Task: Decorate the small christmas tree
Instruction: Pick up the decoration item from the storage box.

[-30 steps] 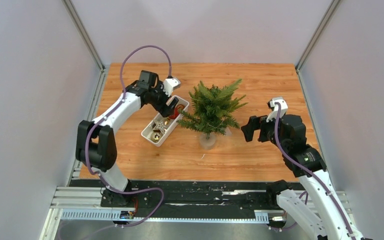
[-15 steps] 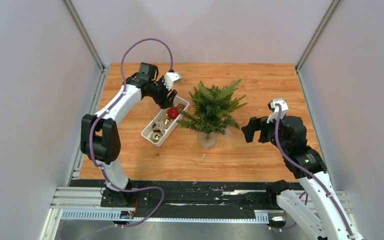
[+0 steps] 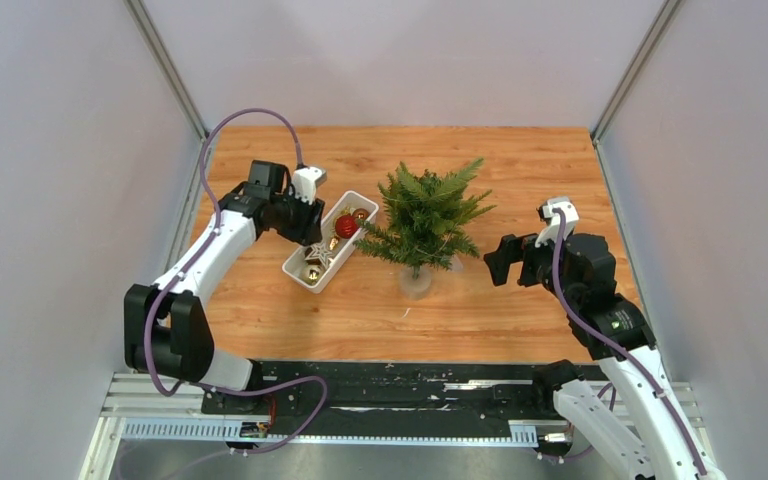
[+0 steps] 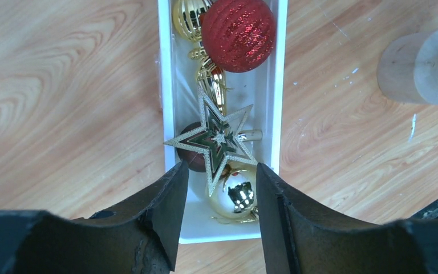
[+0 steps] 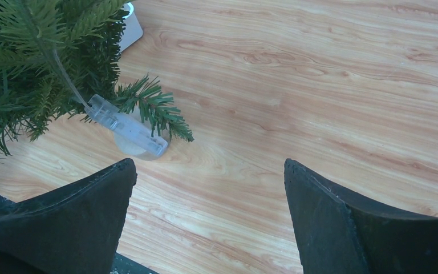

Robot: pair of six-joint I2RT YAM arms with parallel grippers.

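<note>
Straddling the star (image 4: 217, 140) in the tray (image 4: 256, 97), frame centre, left gripper (image 4: 220, 168) sits half open, gripping nothing; right gripper (image 5: 208, 165) gapes empty beside the tree (image 5: 28, 51).

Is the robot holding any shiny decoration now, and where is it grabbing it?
Nothing is held yet. The left pincer hangs open over the glittery gold star in the white plastic tray; the right pincer is open and empty.

- My left gripper (image 4: 218, 171) hangs over the near end of the white tray (image 4: 163, 85), and the tray walls closely flank my fingers.
- The gold star (image 4: 217, 140) lies over a gold bauble (image 4: 234, 200), with its lower point in my gap.
- My right gripper (image 5: 208, 165) stands wide over bare table (image 5: 331, 85).
- Branches of the small christmas tree (image 5: 28, 63) crowd its left.
</note>
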